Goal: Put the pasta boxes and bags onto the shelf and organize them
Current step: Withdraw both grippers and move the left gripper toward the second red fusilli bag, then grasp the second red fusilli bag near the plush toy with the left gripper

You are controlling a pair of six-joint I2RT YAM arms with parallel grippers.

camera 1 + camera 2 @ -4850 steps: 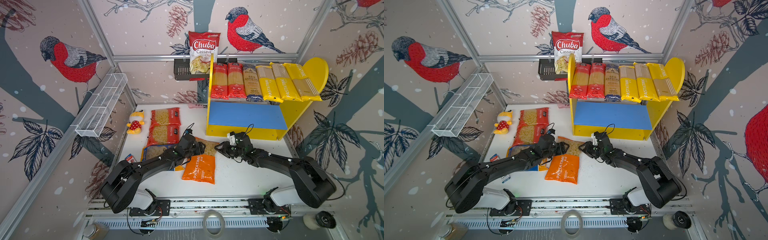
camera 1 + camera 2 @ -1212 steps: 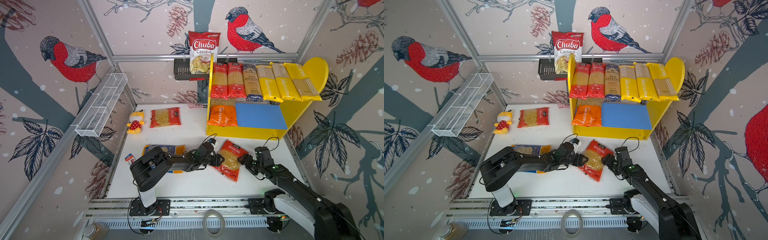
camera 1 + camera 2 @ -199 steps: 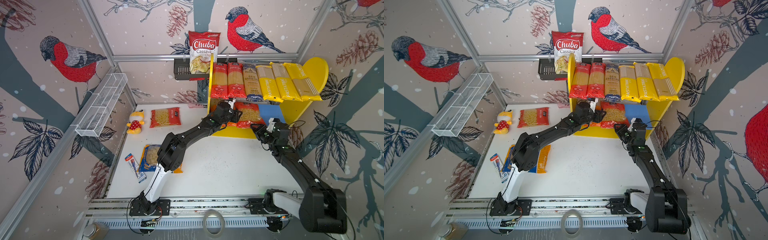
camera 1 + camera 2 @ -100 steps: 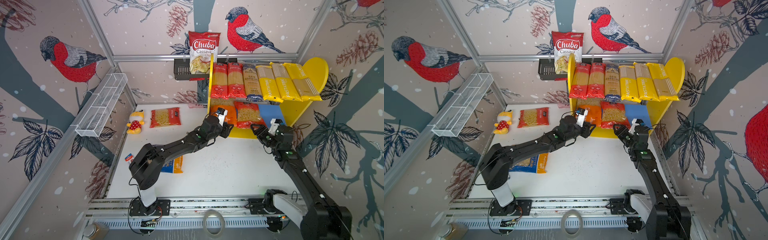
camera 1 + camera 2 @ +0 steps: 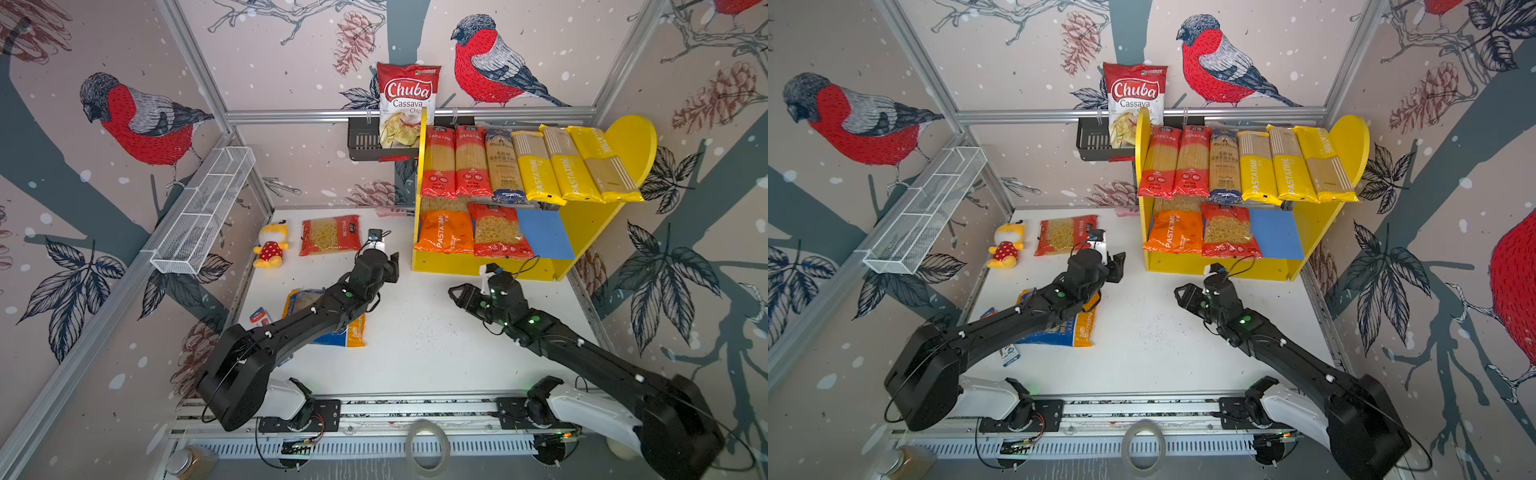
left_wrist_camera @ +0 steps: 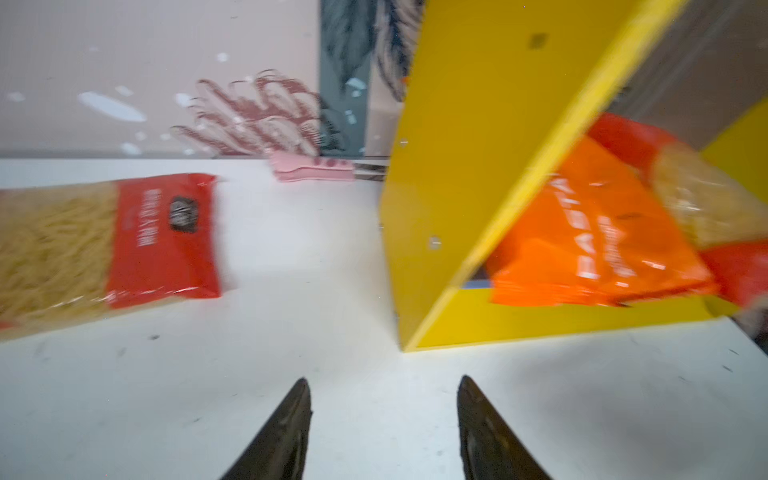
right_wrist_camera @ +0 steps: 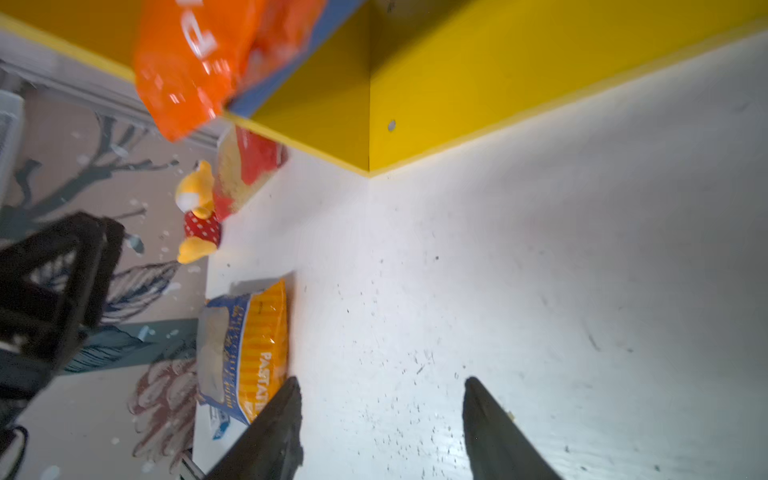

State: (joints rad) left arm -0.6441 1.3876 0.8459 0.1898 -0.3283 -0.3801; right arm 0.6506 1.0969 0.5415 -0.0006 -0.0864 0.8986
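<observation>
**Jaws on both arms parted and empty; two bags loose on bench**

Left jaws: moderately apart, nothing between them, hovering over the bench [image 5: 415, 345] just off the front left corner of the shelf [image 5: 478, 266]. Its wrist view is blurred. Right jaws: also apart, nothing held, over bare bench in front of the shelf, tips pointing toward the left arm [image 5: 324, 307]. Right arm [image 5: 561, 340] reaches in from the lower right in both top views.

Shelf, upper board: six long packs [image 5: 503, 166] side by side, two red, one dark blue, three yellow, ends overhanging the front edge. Lower board: orange bag [image 5: 444, 232] at the left end, red macaroni bag [image 5: 498, 232] touching it on the right. Blue board [image 5: 544, 232] shows beyond them.

Off the shelf: loose red bag [image 5: 330, 235] flat on the bench near the back wall, just beside a plush toy [image 5: 272, 245]. Blue-yellow bag [image 5: 357, 332] flat on the bench, partly hidden under the left arm. Small packet [image 5: 259, 318] at the bench's left edge. Chips bag [image 5: 407, 104] stands in a black rack [image 5: 363, 141] behind the shelf. Wire basket [image 5: 203, 208] hangs on the left wall.
</observation>
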